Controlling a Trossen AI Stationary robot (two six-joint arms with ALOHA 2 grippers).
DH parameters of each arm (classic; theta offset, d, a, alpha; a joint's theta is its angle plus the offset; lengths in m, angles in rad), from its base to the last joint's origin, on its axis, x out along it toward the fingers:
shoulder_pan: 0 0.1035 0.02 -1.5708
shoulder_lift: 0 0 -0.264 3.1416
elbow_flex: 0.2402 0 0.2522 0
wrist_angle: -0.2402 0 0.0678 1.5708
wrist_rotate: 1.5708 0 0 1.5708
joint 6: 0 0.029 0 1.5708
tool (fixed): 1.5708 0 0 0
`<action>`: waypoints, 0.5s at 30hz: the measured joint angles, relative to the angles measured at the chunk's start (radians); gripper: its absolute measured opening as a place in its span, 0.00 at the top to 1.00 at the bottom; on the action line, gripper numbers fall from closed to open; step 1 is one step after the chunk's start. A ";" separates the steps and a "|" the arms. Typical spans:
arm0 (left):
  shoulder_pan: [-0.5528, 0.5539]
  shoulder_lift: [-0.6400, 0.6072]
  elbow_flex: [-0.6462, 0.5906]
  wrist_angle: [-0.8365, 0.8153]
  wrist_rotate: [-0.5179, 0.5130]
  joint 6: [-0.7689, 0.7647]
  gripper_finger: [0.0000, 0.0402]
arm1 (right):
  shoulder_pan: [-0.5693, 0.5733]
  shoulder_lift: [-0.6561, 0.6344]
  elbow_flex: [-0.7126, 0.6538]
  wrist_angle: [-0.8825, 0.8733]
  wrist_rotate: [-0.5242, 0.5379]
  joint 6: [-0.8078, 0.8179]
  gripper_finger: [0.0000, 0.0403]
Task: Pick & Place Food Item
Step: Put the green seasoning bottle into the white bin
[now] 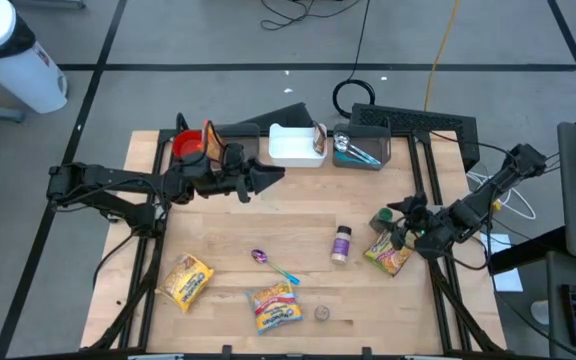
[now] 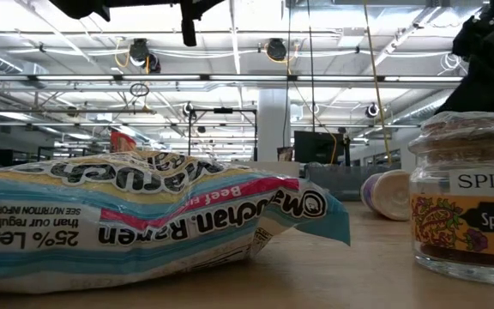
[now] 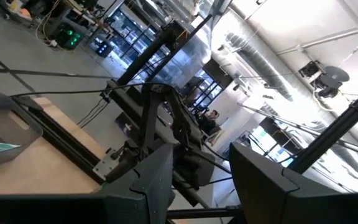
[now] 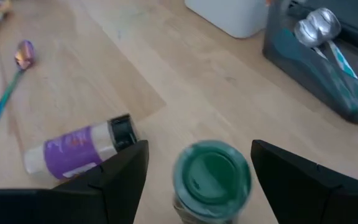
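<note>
Right end effector [image 4: 197, 180] fingers apart, hovering over green-lidded glass jar [image 4: 212, 180] upright on wooden counter [image 1: 298, 225], right side, beside ramen packet [image 1: 389, 255]. Left end effector [image 1: 268, 176] apart, raised near far bins.

Wooden table [image 1: 298, 225] at frame centre, white bin [image 1: 295, 145] and dark tray of utensils [image 1: 360, 148] along its upper edge, spoon [image 1: 273, 263] lower centre, white cylinder [image 1: 13, 55] on the floor upper left, black cable loop [image 1: 353, 95] top centre
</note>
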State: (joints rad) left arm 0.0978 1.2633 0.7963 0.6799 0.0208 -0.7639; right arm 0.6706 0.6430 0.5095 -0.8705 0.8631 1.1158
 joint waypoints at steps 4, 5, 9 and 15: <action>0.000 0.000 0.000 -0.018 -0.001 -0.001 0.58 | 0.023 -0.002 0.000 -0.029 -0.002 0.036 0.32; 0.000 0.000 0.000 -0.022 -0.001 -0.001 0.58 | 0.030 -0.002 0.000 -0.028 -0.002 0.044 0.32; 0.000 0.000 0.000 -0.029 -0.003 0.001 0.58 | 0.041 0.003 0.000 -0.034 -0.001 0.050 0.32; 0.000 0.000 0.000 -0.036 -0.023 0.007 0.58 | 0.038 0.035 0.000 -0.052 -0.001 0.051 0.32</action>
State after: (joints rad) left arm 0.0978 1.2633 0.7963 0.6436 -0.0018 -0.7567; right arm 0.7087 0.6782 0.5095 -0.9225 0.8619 1.1664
